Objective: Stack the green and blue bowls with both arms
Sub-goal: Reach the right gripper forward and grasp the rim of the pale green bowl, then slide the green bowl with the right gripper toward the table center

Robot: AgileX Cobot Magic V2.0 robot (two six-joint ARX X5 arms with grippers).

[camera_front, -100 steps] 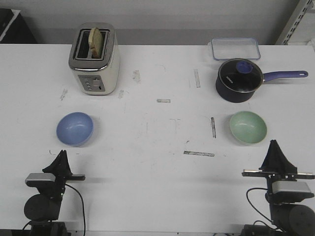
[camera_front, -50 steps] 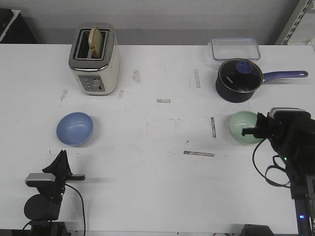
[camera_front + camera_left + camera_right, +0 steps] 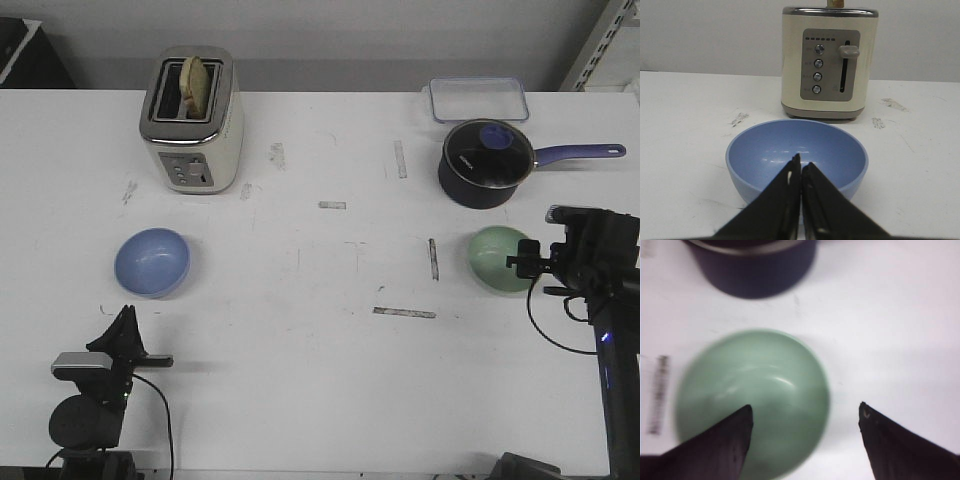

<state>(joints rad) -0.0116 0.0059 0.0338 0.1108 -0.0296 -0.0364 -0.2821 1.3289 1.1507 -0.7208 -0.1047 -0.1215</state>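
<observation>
The light blue bowl (image 3: 152, 262) sits upright on the white table at the left; it also shows in the left wrist view (image 3: 796, 155). My left gripper (image 3: 124, 318) rests low at the front left, short of the blue bowl, and is shut and empty (image 3: 800, 164). The mint green bowl (image 3: 497, 258) sits at the right, in front of the saucepan; it fills the right wrist view (image 3: 752, 402). My right gripper (image 3: 540, 262) hovers above the green bowl's right rim, open (image 3: 805, 410), one finger over the bowl and one outside it.
A dark navy saucepan (image 3: 485, 162) with a glass lid and long handle stands just behind the green bowl. A clear lidded box (image 3: 478, 98) lies behind it. A cream toaster (image 3: 192, 120) with bread stands at the back left. Grey tape marks dot the table (image 3: 330, 330).
My right arm has come down from its rest at the front right, swung forward over the green bowl, and opened. The left arm and both bowls have not moved.
</observation>
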